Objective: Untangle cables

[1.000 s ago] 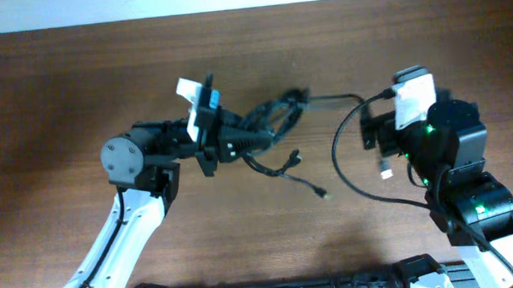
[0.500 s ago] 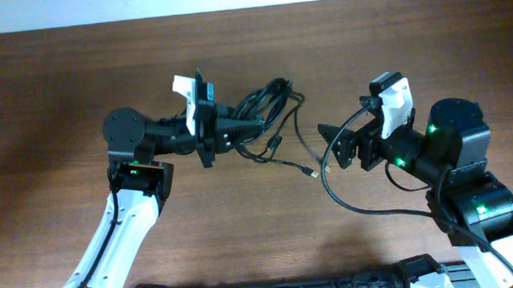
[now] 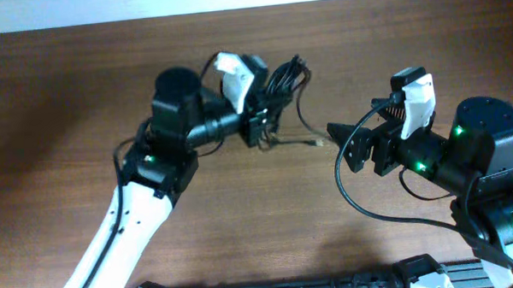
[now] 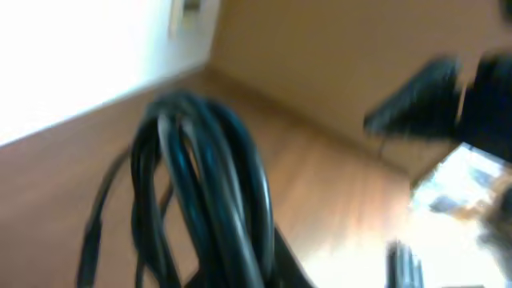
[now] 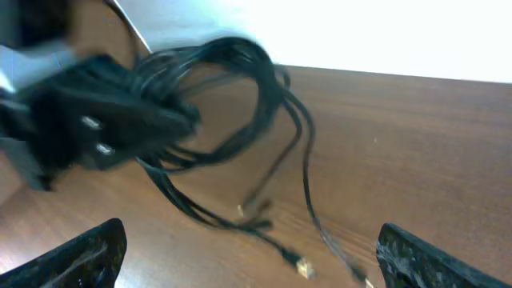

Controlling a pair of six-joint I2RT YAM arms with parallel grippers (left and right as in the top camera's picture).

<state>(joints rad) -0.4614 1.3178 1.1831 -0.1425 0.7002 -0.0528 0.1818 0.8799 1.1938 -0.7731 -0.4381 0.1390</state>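
A bunch of thin black cables (image 3: 284, 79) hangs from my left gripper (image 3: 262, 120), which is shut on it and holds it above the table near the far edge. The left wrist view is blurred: the looped cables (image 4: 210, 180) fill its middle and run down into my left gripper (image 4: 256, 274). Loose ends trail to small metallic plugs (image 3: 316, 143) above the wood. My right gripper (image 3: 342, 147) is open to the right of those plugs, facing the bunch and holding nothing. In the right wrist view my right gripper (image 5: 264, 260) is spread wide over the plugs (image 5: 300, 266), with the cables (image 5: 240, 76) beyond.
A black wire (image 3: 342, 179) loops out beside the right arm, down toward its base. The brown wooden table (image 3: 67, 99) ends at a pale wall behind the bunch. The left gripper body (image 5: 96, 120) shows at the left of the right wrist view.
The left arm has swung right and toward the far edge, carrying the cable bunch with it. The right gripper turned to face left, then drew back slightly right, still open.
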